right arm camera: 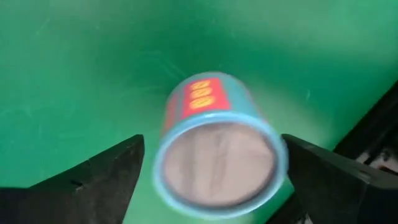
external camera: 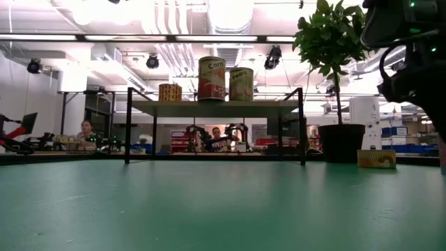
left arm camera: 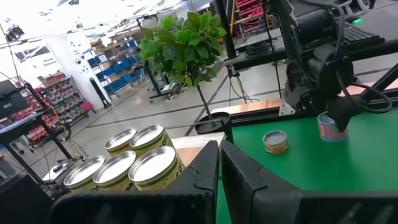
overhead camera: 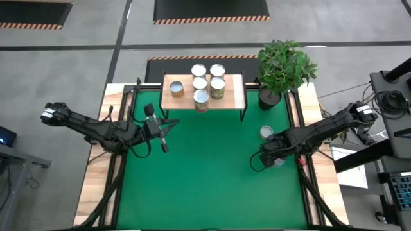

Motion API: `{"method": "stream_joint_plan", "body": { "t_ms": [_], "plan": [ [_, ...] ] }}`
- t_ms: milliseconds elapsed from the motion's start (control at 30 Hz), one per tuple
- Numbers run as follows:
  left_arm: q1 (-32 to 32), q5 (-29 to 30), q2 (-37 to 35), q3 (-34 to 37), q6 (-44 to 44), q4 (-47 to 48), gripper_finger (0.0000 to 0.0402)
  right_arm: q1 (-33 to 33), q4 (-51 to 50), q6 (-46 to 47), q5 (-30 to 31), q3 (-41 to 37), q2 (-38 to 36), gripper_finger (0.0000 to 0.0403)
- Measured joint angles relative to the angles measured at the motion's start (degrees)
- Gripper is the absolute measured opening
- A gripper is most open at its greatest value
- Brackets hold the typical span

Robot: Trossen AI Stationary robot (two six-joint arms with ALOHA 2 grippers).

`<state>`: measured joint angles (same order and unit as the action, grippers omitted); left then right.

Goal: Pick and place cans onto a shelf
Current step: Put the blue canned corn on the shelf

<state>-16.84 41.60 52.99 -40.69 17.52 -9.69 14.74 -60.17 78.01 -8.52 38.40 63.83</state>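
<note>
The shelf point(overhead camera: 234, 96) stands at the table's far edge with several cans point(overhead camera: 200, 83) upright on its top; they also show in the low view point(external camera: 212, 78). A low tan can point(overhead camera: 266, 132) stands on the green mat. My right gripper point(overhead camera: 275, 158) is open at the table's right, its fingers on either side of a blue can with a red label point(right arm camera: 217, 149), which also shows in the left wrist view point(left arm camera: 329, 129). My left gripper point(overhead camera: 165, 142) is shut and empty, left of centre, in front of the shelf.
A potted plant in a black pot point(overhead camera: 270, 97) stands at the shelf's right end. Light wood borders point(overhead camera: 96, 173) and black rails run along both sides of the mat. The middle and near part of the green mat point(overhead camera: 205, 186) holds no objects.
</note>
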Motion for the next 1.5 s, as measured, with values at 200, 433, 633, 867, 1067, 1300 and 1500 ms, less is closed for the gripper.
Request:
{"method": "stream_joint_plan", "body": {
  "t_ms": [200,433,633,867,1067,1300,1500],
  "plan": [
    [0.0,-0.01,0.0,0.0,-0.01,-0.08,0.0,0.0,2.7,1.79,2.3,-1.08,0.03,0.0293],
    [0.0,-0.02,0.0,0.0,-0.03,-0.37,0.0,0.0,2.66,2.39,2.98,1.34,0.01,0.0278],
    [0.0,-0.04,0.0,0.0,-0.03,-0.36,0.0,0.02,2.88,1.72,8.67,8.37,0.01,0.03],
    [0.0,-0.07,0.0,0.0,-0.05,-0.4,0.0,0.0,11.62,-4.82,15.98,15.65,5.16,0.0289],
    [0.0,-0.1,0.0,0.0,-0.81,-0.52,0.0,-0.53,15.34,-17.41,16.55,26.19,18.39,0.029],
    [0.0,-0.13,0.0,0.0,-1.08,-0.63,0.0,-3.44,8.1,-32.19,16.64,42.57,33.69,0.0291],
    [0.0,-0.33,-0.02,0.0,-1.09,-0.59,0.0,-7.15,4.75,-42.2,16.59,52.54,42.53,0.0292]
  ]
}}
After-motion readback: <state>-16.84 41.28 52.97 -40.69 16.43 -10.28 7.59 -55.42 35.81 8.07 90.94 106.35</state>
